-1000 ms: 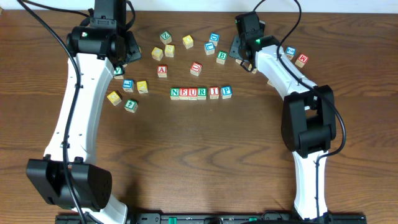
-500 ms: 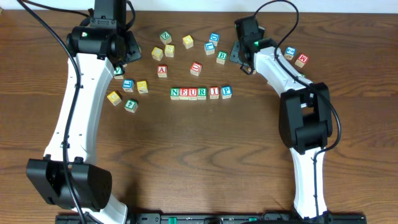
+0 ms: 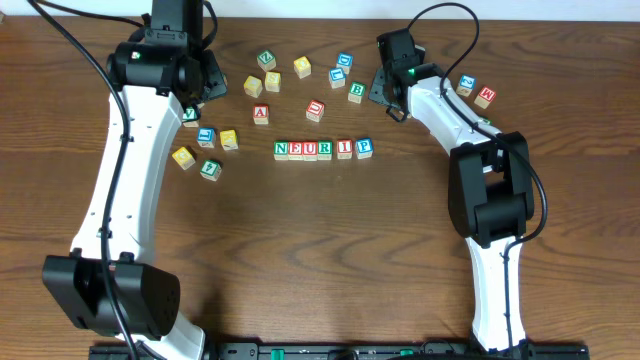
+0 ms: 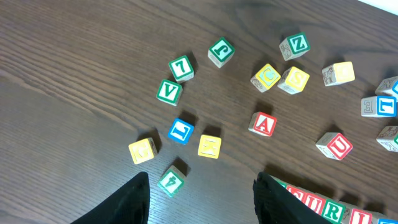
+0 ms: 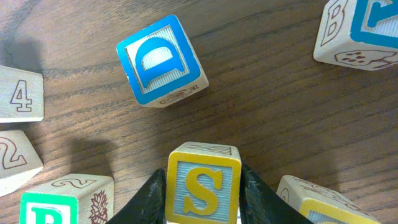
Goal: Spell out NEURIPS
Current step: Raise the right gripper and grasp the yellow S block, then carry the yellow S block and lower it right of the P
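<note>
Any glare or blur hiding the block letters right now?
Overhead: even light, no glare, NEURIP row legible though small. Left wrist: sharp, soft shadow beside red A cube. Right wrist: yellow S cube crisp between the fingers; blue D cube sharp too.

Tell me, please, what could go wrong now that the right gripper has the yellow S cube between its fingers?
1. The right gripper pinches the yellow S cube in a crowd: the neighbouring cube sits right by one finger and could get dragged on lift.
2. Setting the S down beside the P cube could knock the NEURIP row out of line if it comes in too close.
</note>
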`<state>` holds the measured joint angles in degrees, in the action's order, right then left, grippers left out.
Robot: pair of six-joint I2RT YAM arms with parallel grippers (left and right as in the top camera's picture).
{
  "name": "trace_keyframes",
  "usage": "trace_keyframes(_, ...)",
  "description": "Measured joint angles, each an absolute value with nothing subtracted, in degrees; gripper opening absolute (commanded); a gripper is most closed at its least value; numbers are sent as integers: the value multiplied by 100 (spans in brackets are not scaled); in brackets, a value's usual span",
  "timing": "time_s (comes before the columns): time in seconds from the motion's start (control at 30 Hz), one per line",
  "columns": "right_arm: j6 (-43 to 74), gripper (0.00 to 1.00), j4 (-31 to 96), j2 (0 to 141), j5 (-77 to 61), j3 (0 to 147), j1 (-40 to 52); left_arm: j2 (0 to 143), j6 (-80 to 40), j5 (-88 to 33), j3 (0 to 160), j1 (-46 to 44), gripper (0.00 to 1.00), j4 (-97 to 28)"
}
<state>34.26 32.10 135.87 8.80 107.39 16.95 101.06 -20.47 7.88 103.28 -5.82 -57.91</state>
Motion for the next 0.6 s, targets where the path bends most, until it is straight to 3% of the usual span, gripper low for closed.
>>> trace_keyframes(0.3,3157,24,3260,13587,864,10739,1688,10106,-2047,790,10328,-582,53,-5808)
trace_keyframes(0.6,2746,29,3712,13461,473,10739,1667,10106,-2045,790,10328,-582,53,-5811)
